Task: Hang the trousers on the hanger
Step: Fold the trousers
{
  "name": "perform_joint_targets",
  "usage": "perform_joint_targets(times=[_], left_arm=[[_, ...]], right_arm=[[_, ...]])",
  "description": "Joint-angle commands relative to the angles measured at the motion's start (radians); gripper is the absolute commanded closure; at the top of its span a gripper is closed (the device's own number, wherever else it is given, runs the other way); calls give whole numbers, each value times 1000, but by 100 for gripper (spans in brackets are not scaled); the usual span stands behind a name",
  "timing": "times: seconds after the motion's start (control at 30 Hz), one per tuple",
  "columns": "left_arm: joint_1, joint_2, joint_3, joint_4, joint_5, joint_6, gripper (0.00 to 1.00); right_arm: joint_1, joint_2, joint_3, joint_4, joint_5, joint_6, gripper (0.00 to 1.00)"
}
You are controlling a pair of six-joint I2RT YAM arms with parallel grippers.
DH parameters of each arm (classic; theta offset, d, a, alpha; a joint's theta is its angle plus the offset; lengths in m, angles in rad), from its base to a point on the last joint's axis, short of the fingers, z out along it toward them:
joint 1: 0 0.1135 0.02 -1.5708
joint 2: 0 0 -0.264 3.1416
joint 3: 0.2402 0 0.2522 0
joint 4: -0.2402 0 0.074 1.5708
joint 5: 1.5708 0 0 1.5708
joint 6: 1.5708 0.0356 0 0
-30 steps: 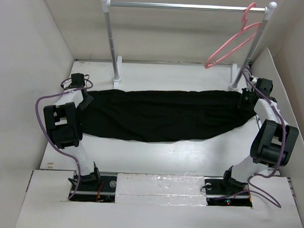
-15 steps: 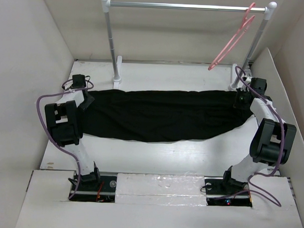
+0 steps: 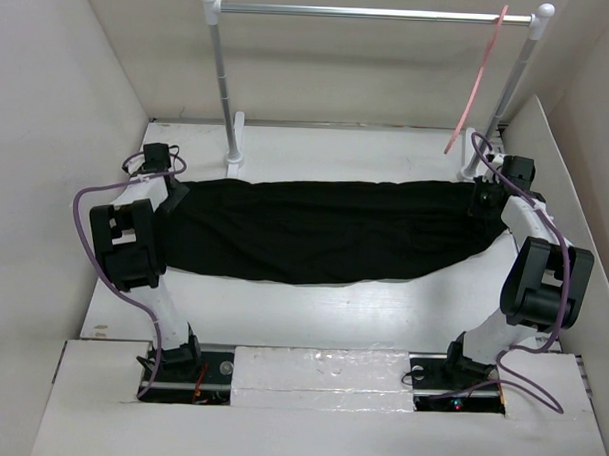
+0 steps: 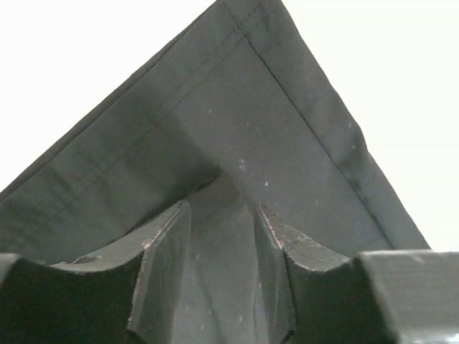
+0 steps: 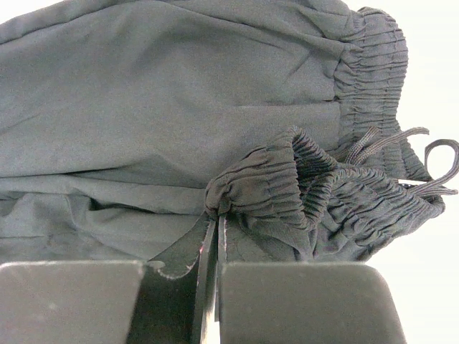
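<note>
Laying-out step: the trousers (image 3: 324,229) lie spread across the table (image 3: 312,308), the right gripper (image 5: 215,226) clamped on the waistband (image 5: 301,172), the left gripper (image 4: 222,209) with jaws apart astride a cuff (image 4: 215,107); next comes fetching the hanger (image 3: 477,84) from the far-right rail (image 3: 372,12)

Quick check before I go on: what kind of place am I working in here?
Most likely a lab test cell, not a home: plain white walls box in the table, two robot arms are bolted at its near edge, and a small garment rail holds one pink hanger.
</note>
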Motion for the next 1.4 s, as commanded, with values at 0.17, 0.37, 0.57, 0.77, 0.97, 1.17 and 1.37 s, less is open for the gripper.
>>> perform_joint_targets(times=[0.17,0.37,0.57,0.77,0.97,1.17,1.37], left_arm=[[0,39,34,-27,-25,3,71],[0,33,33,-44,-47,3,89],[0,-11,15,-59,-59,2,100],[0,-71,-32,-21,-62,7,100],[0,-85,-55,13,14,23,100],[0,1,-6,-44,42,63,70],[0,26,-9,-4,62,54,67]], right_arm=[[6,0,0,48,-9,-6,100],[6,6,3,50,-7,-2,100],[6,12,6,53,-9,1,100],[6,6,12,55,-19,4,100],[6,6,8,59,-27,3,100],[6,12,3,71,-36,6,100],[24,15,2,75,-36,3,100]])
